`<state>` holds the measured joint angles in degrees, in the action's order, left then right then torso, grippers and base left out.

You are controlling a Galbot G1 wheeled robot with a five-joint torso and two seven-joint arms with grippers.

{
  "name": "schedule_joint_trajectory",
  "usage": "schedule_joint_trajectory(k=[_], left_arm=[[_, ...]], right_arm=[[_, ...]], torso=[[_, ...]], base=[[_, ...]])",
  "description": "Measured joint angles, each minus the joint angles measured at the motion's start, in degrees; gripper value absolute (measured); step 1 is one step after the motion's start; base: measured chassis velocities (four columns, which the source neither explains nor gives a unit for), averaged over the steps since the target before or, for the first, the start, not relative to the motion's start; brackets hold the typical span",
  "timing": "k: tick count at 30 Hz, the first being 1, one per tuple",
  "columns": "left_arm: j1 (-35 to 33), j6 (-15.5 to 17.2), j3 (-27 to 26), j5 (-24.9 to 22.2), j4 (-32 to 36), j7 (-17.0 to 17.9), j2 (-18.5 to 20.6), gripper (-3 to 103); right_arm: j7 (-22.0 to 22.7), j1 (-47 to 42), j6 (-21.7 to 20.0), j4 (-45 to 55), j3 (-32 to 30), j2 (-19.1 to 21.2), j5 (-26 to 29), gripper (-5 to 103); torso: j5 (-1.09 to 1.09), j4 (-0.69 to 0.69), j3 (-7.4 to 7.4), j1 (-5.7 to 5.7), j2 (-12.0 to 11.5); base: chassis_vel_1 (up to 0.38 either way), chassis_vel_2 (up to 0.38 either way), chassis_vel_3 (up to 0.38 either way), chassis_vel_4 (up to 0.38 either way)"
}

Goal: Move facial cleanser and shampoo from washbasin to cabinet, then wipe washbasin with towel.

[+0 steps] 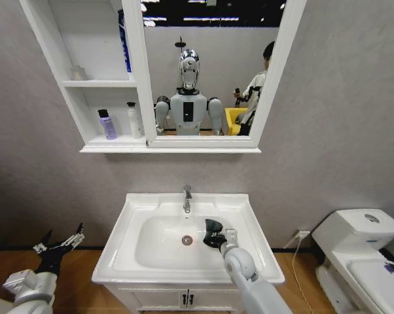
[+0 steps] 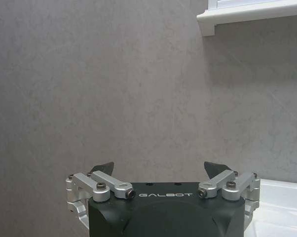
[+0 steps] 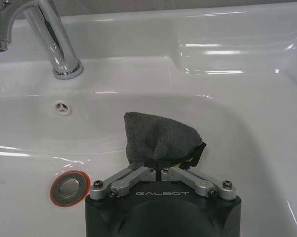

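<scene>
The right gripper [image 3: 161,165], pinching the bunched towel [image 3: 158,138], hangs inside the washbasin [image 1: 249,226] bowl, drain [image 3: 68,187] just beside it, while the left gripper [image 1: 59,243] waits spread well off the washbasin's left side

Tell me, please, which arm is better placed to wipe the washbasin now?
The right. Its gripper is shut on the towel inside the washbasin bowl, while the left gripper hangs open beside the basin.

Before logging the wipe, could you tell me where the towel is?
The towel is clamped in the right gripper inside the washbasin bowl, right of the drain.
</scene>
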<state>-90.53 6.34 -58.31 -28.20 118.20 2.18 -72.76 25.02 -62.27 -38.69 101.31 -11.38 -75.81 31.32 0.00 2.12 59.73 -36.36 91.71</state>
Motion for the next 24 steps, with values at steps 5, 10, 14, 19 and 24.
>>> schedule_joint_trajectory(k=[5,10,14,19,24], left_arm=[[0.0,0.0,0.0,0.0,0.0,0.0,0.0,100],[0.0,0.0,0.0,0.0,0.0,0.0,0.0,100],[0.0,0.0,0.0,0.0,0.0,0.0,0.0,100],[0.0,0.0,0.0,0.0,0.0,0.0,0.0,100],[0.0,0.0,0.0,0.0,0.0,0.0,0.0,100]], right_arm=[[-0.9,0.7,-0.1,-0.8,-0.1,0.6,-1.0,0],[-0.3,0.8,-0.5,-0.9,-0.1,1.1,-0.6,0],[0.4,0.1,-0.4,-1.0,0.3,2.0,-0.1,0],[0.8,0.2,-0.6,-1.3,0.3,3.1,1.2,0],[-0.6,1.1,0.0,-3.8,0.2,2.9,1.4,0]], torso=[[0.0,0.0,0.0,0.0,0.0],[0.0,0.0,0.0,-0.01,0.0],[0.01,0.0,0.0,-0.01,0.0],[0.0,0.0,0.0,0.0,0.0],[0.0,0.0,0.0,0.0,0.0]], base=[[0.0,0.0,0.0,0.0],[0.0,0.0,0.0,0.0],[0.0,0.0,0.0,0.0],[0.0,0.0,0.0,0.0],[0.0,0.0,0.0,0.0]])
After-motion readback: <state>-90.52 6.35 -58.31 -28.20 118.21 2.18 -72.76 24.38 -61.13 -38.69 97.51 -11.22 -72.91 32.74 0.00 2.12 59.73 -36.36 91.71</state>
